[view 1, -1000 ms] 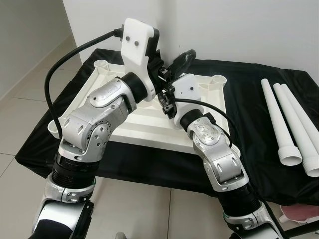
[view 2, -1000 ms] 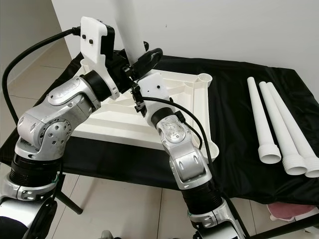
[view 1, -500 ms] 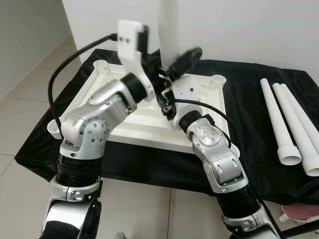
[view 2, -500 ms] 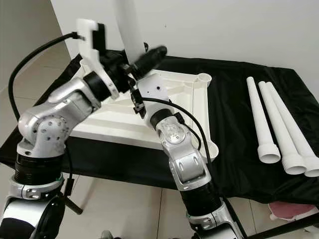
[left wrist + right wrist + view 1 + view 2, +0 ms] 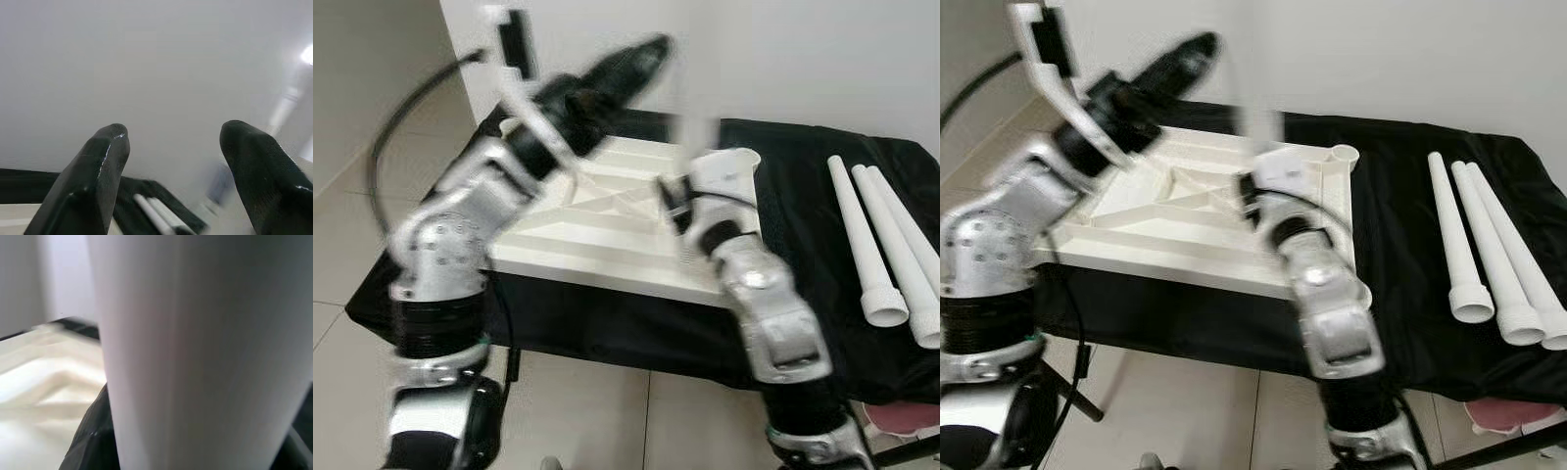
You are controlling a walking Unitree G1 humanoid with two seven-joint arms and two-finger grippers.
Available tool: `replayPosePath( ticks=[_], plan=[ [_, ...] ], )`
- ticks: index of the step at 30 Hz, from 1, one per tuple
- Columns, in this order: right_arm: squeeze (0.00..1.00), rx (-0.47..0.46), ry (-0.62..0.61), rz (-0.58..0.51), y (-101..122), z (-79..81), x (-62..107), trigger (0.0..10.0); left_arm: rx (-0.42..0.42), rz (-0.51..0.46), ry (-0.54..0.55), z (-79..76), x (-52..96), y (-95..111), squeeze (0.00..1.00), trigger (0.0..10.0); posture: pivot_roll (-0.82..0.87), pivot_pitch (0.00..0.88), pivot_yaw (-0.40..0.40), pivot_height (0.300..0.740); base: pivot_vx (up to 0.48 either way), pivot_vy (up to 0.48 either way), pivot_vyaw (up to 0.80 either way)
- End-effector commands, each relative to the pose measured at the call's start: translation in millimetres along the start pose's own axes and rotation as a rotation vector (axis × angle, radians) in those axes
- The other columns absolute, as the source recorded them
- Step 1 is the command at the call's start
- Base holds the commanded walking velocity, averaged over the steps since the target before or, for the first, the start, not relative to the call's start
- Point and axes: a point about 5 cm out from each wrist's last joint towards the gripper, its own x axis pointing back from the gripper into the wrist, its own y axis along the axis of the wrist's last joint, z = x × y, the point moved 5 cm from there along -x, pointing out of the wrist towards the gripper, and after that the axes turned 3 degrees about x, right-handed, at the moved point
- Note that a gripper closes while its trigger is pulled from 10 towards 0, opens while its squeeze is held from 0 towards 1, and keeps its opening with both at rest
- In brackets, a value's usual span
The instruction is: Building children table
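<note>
The white table top (image 5: pixel 597 245) lies upside down on a black-covered table. My right gripper (image 5: pixel 697 164) is over its far right part, beside the corner socket (image 5: pixel 740 158), and is shut on a white table leg (image 5: pixel 195 357). In the right wrist view the leg stands close between the fingers (image 5: pixel 93 440); in the eye views it is a faint upright blur (image 5: pixel 1258 122). My left gripper (image 5: pixel 646 54) is raised high over the table top's far left side, blurred by motion. The left wrist view shows the left gripper (image 5: pixel 171 142) open and holding nothing, with the wall behind it.
Three more white legs (image 5: pixel 876 245) lie side by side on the black cloth (image 5: pixel 803 166) to the right of the table top. A white wall stands right behind the table. Tiled floor (image 5: pixel 342 235) lies to the left and in front.
My left gripper has come off the upright leg and swung up and to the left. The right arm has moved right with the leg, towards the far right corner socket.
</note>
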Motion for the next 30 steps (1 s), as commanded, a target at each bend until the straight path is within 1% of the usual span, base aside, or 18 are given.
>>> replayPosePath(
  ticks=[1,4,6,7,8,9,10,11,12,13,16,17,18,19,20,23,28,30],
  plan=[
    [0.0,-0.01,-0.014,-0.001,1.6,-2.8,2.3,10.0,-0.004,0.021,-0.009,-2.8,0.2,-5.6,0.0,10.0,-0.05,0.082,0.032,0.74,0.0,0.0,0.0],
    [0.0,-0.012,-0.114,0.064,-16.1,-31.4,8.4,10.0,-0.096,0.165,-0.117,-18.7,11.8,-31.0,0.0,10.0,-0.06,0.089,0.038,0.74,0.0,0.0,0.0],
    [0.0,-0.012,-0.114,0.064,-16.1,-31.4,8.4,10.0,-0.096,0.165,-0.117,-18.7,11.8,-31.0,0.0,10.0,-0.06,0.089,0.038,0.74,0.0,0.0,0.0],
    [0.0,-0.023,-0.142,0.071,-17.0,-39.6,10.0,10.0,-0.209,0.283,-0.136,-19.8,16.0,-53.6,0.0,10.0,-0.06,0.091,0.038,0.74,0.0,0.0,0.0],
    [0.0,-0.023,-0.142,0.071,-17.0,-39.6,10.0,10.0,-0.209,0.283,-0.136,-19.8,16.0,-53.6,0.0,10.0,-0.06,0.091,0.038,0.74,0.0,0.0,0.0],
    [0.0,-0.03,-0.157,0.061,-13.7,-45.5,11.6,10.0,-0.362,0.415,-0.148,-16.0,22.0,-81.8,0.0,10.0,-0.06,0.095,0.037,0.74,0.0,0.0,0.0],
    [0.0,-0.029,-0.158,0.058,-10.8,-48.6,14.0,10.0,-0.455,0.518,-0.16,-11.5,28.6,-108.0,0.0,10.0,-0.06,0.098,0.036,0.74,0.0,0.0,0.0],
    [0.0,-0.026,-0.155,0.063,-9.9,-50.3,16.8,10.0,-0.499,0.592,-0.171,-8.1,34.1,-128.3,0.0,10.0,-0.06,0.101,0.032,0.74,0.0,0.0,0.0],
    [0.0,-0.026,-0.155,0.063,-9.9,-50.3,16.8,10.0,-0.499,0.592,-0.171,-8.1,34.1,-128.3,0.0,10.0,-0.06,0.101,0.032,0.74,0.0,0.0,0.0],
    [0.0,-0.021,-0.151,0.07,-10.1,-50.7,19.1,10.0,-0.508,0.629,-0.165,-5.1,36.2,-140.2,0.0,10.0,-0.06,0.101,0.032,0.74,0.0,0.0,0.0],
    [0.0,-0.009,-0.145,0.087,-11.3,-50.7,22.7,10.0,-0.505,0.654,-0.139,-0.3,35.9,-151.2,0.0,10.0,-0.06,0.106,0.029,0.74,0.0,0.0,0.0],
    [0.0,0.009,-0.146,0.117,-12.0,-51.4,30.5,10.0,-0.467,0.699,-0.163,-5.3,32.8,-181.4,0.0,10.0,-0.08,0.112,0.021,0.74,0.0,0.0,0.0],
    [0.0,0.009,-0.146,0.117,-12.0,-51.4,30.5,10.0,-0.467,0.699,-0.163,-5.3,32.8,-181.4,0.0,10.0,-0.08,0.112,0.021,0.74,0.0,0.0,0.0],
    [0.0,0.008,-0.147,0.127,-12.6,-51.4,33.5,10.0,-0.457,0.718,-0.174,-8.2,31.5,-193.2,0.0,10.0,-0.08,0.112,0.021,0.74,0.0,0.0,0.0],
    [0.0,0.008,-0.147,0.127,-12.6,-51.4,33.5,10.0,-0.457,0.718,-0.174,-8.2,31.5,-193.2,0.0,10.0,-0.08,0.112,0.021,0.74,0.0,0.0,0.0],
    [0.0,-0.012,-0.148,0.157,-21.6,-46.2,41.3,10.0,-0.469,0.766,-0.192,-10.8,29.0,-214.9,0.0,10.0,-0.09,0.118,0.021,0.74,0.0,0.0,0.0],
    [0.0,-0.025,-0.164,0.193,-33.5,-43.3,48.7,10.0,-0.457,0.8,-0.203,-9.7,28.1,-226.1,0.0,10.0,-0.09,0.118,0.02,0.74,0.0,0.0,0.0],
    [0.0,-0.028,-0.19,0.193,-37.0,-47.4,52.0,10.0,-0.446,0.82,-0.225,-10.9,29.3,-231.1,0.0,10.0,-0.09,0.118,0.025,0.74,0.0,0.0,0.0]
  ],
)
